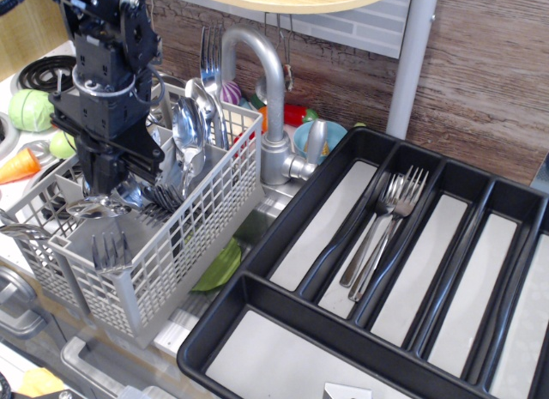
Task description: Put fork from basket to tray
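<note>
The grey lattice basket (184, 244) stands at the left, full of shiny cutlery. One fork (111, 252) stands tines up in its front compartment. Another fork (210, 60) sticks up at the back, and spoons (187, 129) fill the middle. My black gripper (110, 183) reaches down into a middle-left compartment among the cutlery. Its fingertips are hidden, so I cannot tell whether they hold anything. The black tray (257, 287) lies at the right, with two forks (386, 227) in its second long compartment.
A metal tap (266, 90) rises between basket and tray, close behind the basket. Toy vegetables (33, 109) and a stove ring lie at the far left. A green item (221, 266) lies under the basket's right side. A wooden shelf hangs overhead.
</note>
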Tool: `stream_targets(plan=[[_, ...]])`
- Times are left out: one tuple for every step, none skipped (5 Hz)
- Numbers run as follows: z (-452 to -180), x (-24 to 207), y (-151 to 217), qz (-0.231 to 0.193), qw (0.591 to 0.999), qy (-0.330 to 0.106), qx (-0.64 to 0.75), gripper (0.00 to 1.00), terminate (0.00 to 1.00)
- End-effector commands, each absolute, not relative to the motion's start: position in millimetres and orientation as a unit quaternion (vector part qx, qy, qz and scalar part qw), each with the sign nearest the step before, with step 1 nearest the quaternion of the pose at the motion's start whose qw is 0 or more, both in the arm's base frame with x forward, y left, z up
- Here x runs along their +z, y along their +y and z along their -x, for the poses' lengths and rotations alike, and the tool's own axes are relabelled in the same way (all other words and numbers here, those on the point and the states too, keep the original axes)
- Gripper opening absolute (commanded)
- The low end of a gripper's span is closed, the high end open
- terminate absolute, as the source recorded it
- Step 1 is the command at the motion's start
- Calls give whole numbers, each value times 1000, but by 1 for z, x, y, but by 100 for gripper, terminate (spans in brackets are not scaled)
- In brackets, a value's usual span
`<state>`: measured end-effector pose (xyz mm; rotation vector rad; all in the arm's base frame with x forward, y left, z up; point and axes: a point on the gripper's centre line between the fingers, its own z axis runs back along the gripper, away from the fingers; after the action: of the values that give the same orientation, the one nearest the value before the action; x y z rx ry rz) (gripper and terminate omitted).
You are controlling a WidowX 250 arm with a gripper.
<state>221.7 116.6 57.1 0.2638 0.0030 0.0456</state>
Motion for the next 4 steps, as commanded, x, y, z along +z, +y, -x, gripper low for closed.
stream_targets(plan=[[-229, 104, 110, -167, 984, -30, 47, 0, 0], [-225, 137, 100, -197, 978, -24, 57, 0, 0], [-222, 168, 93, -215, 974, -16, 70, 0, 0], [-221, 217, 76, -220, 971, 6, 94, 0, 0]])
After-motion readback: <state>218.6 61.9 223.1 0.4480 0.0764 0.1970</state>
